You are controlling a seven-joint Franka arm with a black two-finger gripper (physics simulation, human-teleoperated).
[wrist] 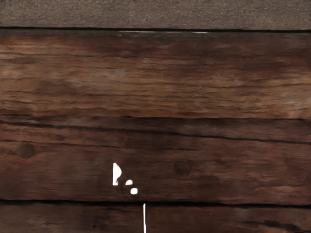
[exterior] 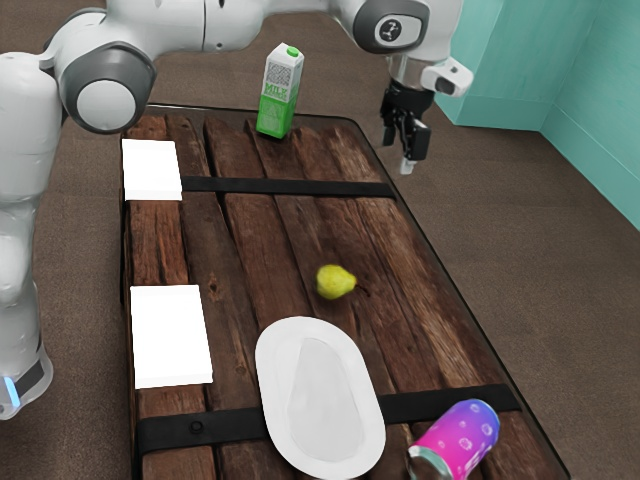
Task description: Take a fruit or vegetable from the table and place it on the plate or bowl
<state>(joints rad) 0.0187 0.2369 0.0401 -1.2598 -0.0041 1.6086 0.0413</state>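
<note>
The word "MILK" is printed in white capitals on the green side panel of an upright green-and-white milk carton (exterior: 279, 92). Smaller lines of print beneath that word cannot be made out. No other legible writing is seen.

The exterior camera sits high beside the arm (exterior: 100, 80), looking down over the whole wooden table (exterior: 280, 230) from some way off. The wrist camera looks straight down, close (bare planks and a strip of floor (wrist: 155, 12)). Both views share the table's edge.
</note>
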